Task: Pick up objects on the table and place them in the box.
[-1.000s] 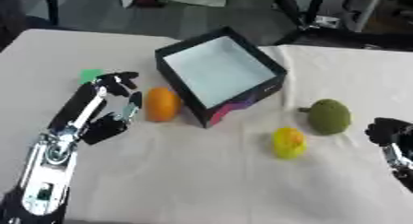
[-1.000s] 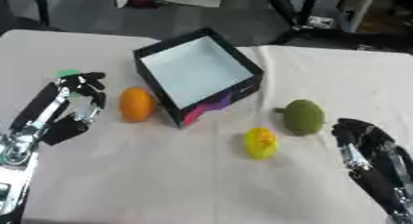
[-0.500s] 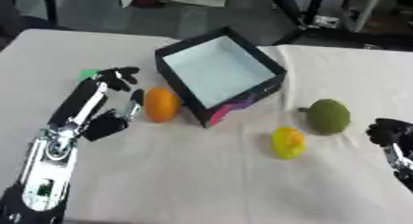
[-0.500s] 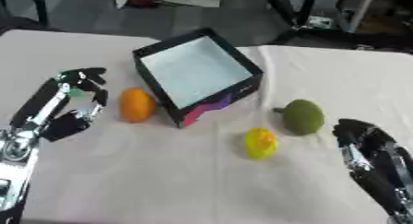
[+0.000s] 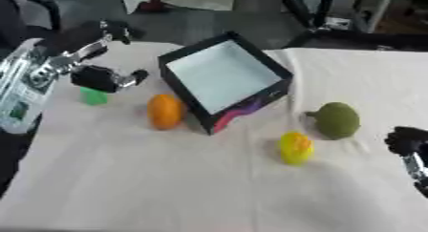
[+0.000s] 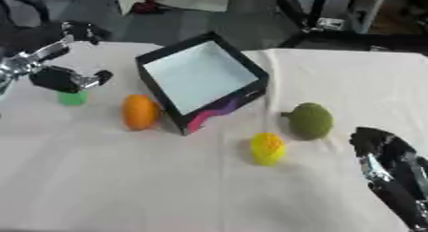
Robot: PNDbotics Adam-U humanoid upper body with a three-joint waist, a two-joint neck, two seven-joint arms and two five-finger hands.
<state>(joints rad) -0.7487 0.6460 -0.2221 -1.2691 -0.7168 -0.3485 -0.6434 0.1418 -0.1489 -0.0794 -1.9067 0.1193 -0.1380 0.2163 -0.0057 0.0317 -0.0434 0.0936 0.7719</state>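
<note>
Left eye view: left robot hand spread above cream tablecloth; right robot hand unreadable.

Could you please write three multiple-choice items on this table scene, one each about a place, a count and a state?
1. Where does the orange fruit lie?
A. inside the box
B. on the table just left of the box
C. beside the yellow fruit

2. How many loose objects lie on the table outside the box?
A. two
B. six
C. four

3. What is in the box?
A. nothing
B. the dark green fruit
C. the small green object

Key: 1 B, it sits against the box's left wall. 2 C, orange, yellow, dark green and small green. 3 A, its pale floor is bare.
</note>
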